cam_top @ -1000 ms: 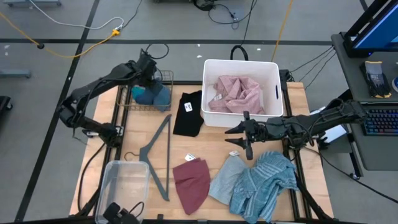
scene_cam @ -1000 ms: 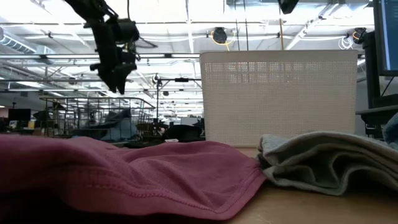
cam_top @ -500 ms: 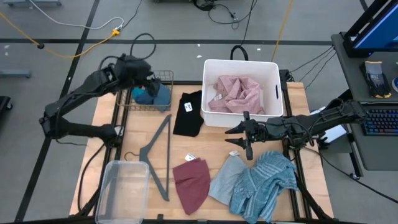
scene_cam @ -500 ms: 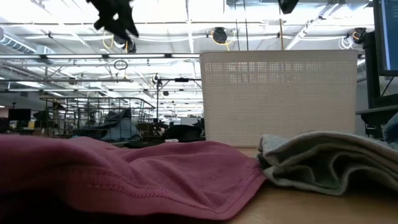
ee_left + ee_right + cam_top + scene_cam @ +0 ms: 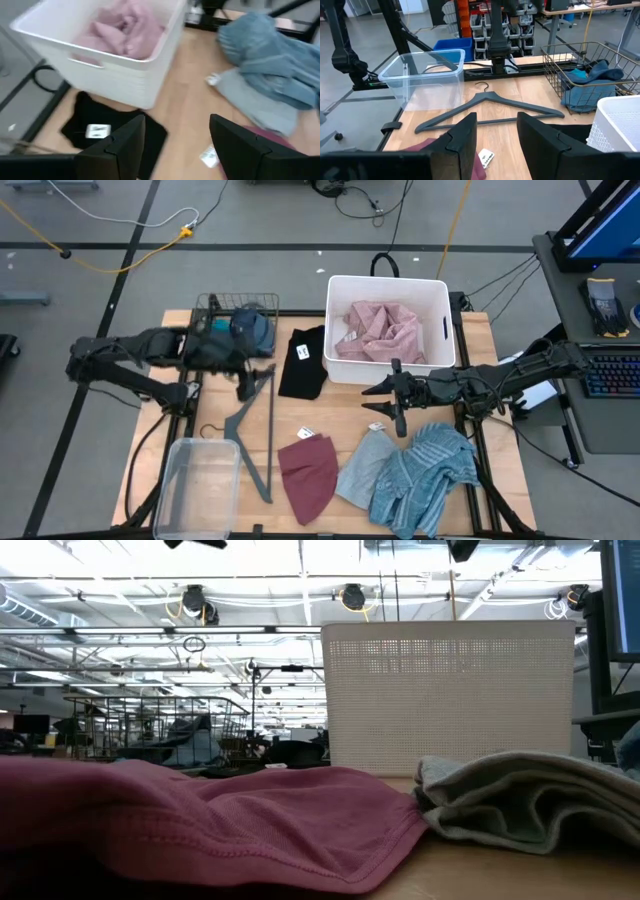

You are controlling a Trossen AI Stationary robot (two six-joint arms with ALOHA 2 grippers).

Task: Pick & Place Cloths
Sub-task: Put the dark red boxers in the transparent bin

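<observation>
The left gripper [image 5: 246, 385] is hovering released, empty, just beside the black folded cloth [image 5: 302, 363] lying flat by the white perforated plastic basket [image 5: 388, 287]. Probably light and limp; pinch a raised fold. The right gripper [image 5: 392, 395] is waiting, jaws parted.

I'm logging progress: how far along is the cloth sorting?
Done: pink cloth in the white bin, teal cloth in the wire basket. Both grippers are open and empty. Left: black cloth, maroon cloth, pale grey-blue cloth, striped cloth.
</observation>
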